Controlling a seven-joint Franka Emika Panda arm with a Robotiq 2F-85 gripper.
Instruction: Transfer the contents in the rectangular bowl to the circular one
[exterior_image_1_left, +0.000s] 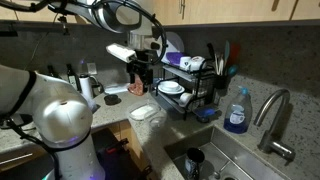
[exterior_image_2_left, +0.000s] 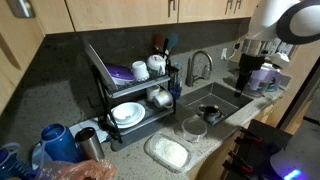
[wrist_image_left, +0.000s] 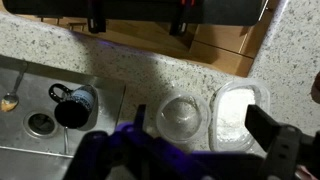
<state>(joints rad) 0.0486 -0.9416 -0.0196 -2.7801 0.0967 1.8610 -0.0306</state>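
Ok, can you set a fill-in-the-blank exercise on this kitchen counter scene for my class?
The rectangular bowl holds something ____ in colour. The circular one sits ____ the rectangular bowl and the sink. The gripper is open and holds ____.
Missing words: white; between; nothing.

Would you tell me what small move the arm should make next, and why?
Probably shift over the rectangular bowl and descend to its rim: the gripper hangs open well above the counter, holding nothing, with the circular one right beside that bowl.
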